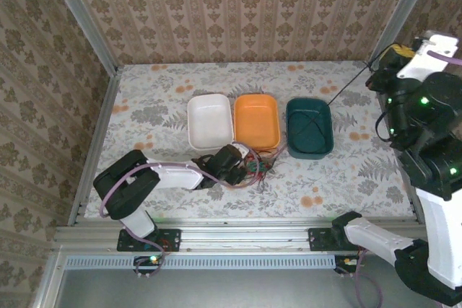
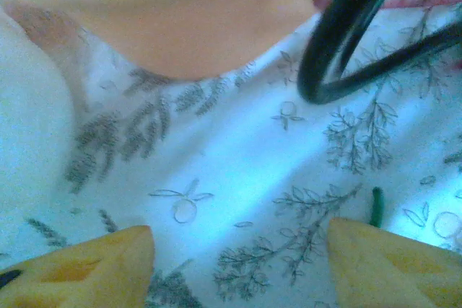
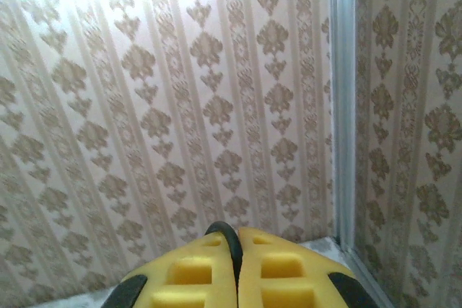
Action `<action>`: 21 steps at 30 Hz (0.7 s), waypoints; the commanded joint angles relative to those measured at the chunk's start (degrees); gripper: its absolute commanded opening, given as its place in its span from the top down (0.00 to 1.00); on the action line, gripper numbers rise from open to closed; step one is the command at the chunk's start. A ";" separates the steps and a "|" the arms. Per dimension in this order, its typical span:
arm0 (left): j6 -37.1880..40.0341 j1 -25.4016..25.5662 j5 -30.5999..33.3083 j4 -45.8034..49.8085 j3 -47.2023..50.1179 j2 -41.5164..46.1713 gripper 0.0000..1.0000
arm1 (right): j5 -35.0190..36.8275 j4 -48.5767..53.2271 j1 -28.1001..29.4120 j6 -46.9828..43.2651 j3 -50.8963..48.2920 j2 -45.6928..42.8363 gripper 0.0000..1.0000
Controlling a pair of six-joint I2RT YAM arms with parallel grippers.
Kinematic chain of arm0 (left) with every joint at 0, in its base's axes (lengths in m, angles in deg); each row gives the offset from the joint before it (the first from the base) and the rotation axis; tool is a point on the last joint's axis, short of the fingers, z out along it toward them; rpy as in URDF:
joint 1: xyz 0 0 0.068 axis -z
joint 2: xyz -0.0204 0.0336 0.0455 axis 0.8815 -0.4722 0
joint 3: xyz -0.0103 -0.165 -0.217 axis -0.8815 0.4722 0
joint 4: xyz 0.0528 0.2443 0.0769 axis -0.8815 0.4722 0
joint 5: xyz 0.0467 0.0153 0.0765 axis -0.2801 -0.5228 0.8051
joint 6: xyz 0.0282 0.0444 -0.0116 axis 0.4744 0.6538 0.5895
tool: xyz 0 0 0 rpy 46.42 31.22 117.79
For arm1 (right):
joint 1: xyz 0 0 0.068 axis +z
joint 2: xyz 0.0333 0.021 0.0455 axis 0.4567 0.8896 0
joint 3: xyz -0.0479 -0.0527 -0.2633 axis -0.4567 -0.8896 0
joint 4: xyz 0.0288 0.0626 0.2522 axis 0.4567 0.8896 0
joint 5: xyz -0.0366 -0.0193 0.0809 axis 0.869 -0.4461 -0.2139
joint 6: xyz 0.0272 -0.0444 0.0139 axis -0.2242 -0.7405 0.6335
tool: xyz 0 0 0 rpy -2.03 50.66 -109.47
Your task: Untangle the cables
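Damask wallpaper closes in a table (image 1: 361, 171) spread with a floral cloth. Three shallow, round-cornered trays sit side by side mid-table: a white tray (image 1: 209, 122), an orange tray (image 1: 257, 122) and a dark green tray (image 1: 309, 129). Just in front of the orange one lies the tangle of cables (image 1: 254, 166), thin red, green and black strands looped over each other. The left arm (image 1: 173, 174) lies low across the cloth, reaching to the tangle. The left gripper (image 2: 240, 234) is low over the cloth, its yellow padded fingers spread with nothing between them. A black loop (image 2: 346, 41) and a green cable end (image 2: 375, 207) lie just ahead of it. The right arm (image 1: 433, 149) is raised high at the table's right edge. The right gripper (image 3: 237, 265) faces the wall corner, fingers pressed together on a black cable (image 1: 350, 83) that runs taut down to the green tray.
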 commanded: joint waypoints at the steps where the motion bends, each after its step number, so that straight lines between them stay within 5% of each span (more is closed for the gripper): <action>1: 2.50 -0.45 0.80 9.63 1.85 -0.94 0.48 | -8.68 5.83 0.01 5.79 -2.00 0.98 1.00; 4: 3.06 -0.39 -0.86 8.12 2.37 -0.06 0.60 | -15.05 5.01 4.24 12.65 -15.55 0.27 1.00; 13: 3.17 -0.41 -1.02 9.53 0.55 0.46 0.70 | -12.00 -4.04 18.08 25.94 -42.25 3.43 1.00; 17: 1.86 -0.43 3.13 12.03 -0.20 2.85 0.57 | -12.86 -3.84 19.34 30.17 -48.32 4.66 1.00; 21: 0.71 -0.41 8.52 14.72 0.38 9.15 0.32 | -18.58 -4.70 19.87 33.50 -55.92 4.21 1.00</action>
